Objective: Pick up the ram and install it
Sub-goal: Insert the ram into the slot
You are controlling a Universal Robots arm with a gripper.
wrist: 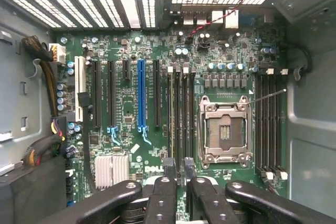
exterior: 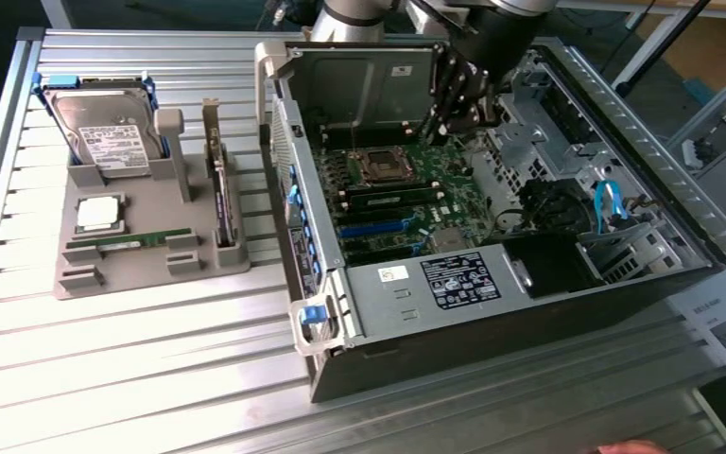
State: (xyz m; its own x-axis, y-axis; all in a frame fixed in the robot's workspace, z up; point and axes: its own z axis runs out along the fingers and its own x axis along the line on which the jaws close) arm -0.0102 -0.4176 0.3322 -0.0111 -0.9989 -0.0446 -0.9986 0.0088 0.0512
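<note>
The gripper (wrist: 179, 167) is partly shut; low over the motherboard (wrist: 131, 103), ram (exterior: 129, 242) lying in the left tray (exterior: 86, 284), we risk scraping slots.

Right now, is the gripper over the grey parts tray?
No, the gripper hangs inside the open computer case, above the motherboard, apart from the tray.

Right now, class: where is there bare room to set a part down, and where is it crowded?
Free: slatted metal table near the camera, bordered by the grey parts holder and the open black computer case. Crowded: inside the case, where the end effector hangs over the green motherboard.
</note>
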